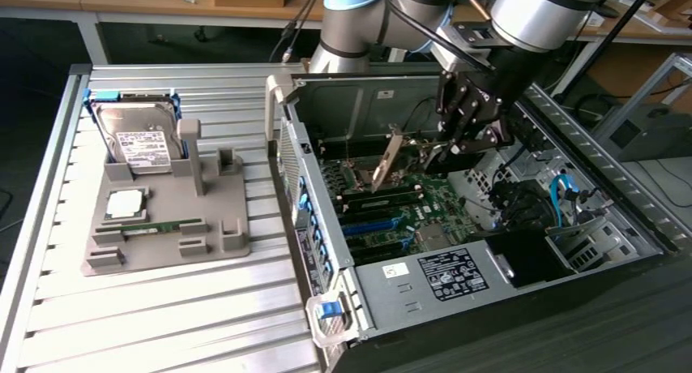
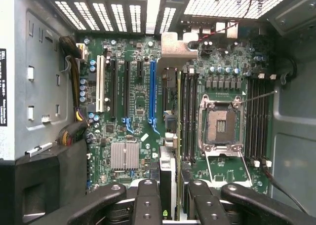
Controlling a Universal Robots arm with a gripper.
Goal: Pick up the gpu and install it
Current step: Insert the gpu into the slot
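Where the slatted silvery metal table [image 1: 162, 324] spreads across the exterior view, the largest thing on it is a dark metal computer case [image 1: 378, 93], a tower laid on its side with the side panel off, toward the exterior view's right. A green motherboard [image 1: 433, 203] covers the floor of the case. A silver and grey jointed robot arm [image 1: 540, 16] with pale blue joint caps comes in from the far side and bends down into the opening.

Beside the case, on the exterior view's left, lies a grey moulded plastic holder tray [image 1: 162, 215]. A silver, white-labelled hard drive [image 1: 146, 142] stands propped at the tray's far end. A small square silvery chip [image 1: 126, 201] and a slim green RAM stick [image 1: 151, 225] lie flat nearer the front.

The gpu [image 1: 384, 166], a thin flat black card with a silvery metal end bracket, is inside the case above the motherboard. It is tilted, with the bracket end toward the exterior view's left. The jaws are closed narrowly on the card's other end, black fingers [image 1: 459, 122] pressed against both faces. Whether the card's lower edge touches the board cannot be told.

In the wrist view the gpu [image 2: 167, 170] appears edge-on between the fingers [image 2: 148, 200]. A long blue slot [image 2: 153, 94] runs just beside its line. A silvery finned heat sink [image 2: 124, 156] sits on the far side of that slot, and a square metal-framed processor socket [image 2: 219, 124] lies across from it.
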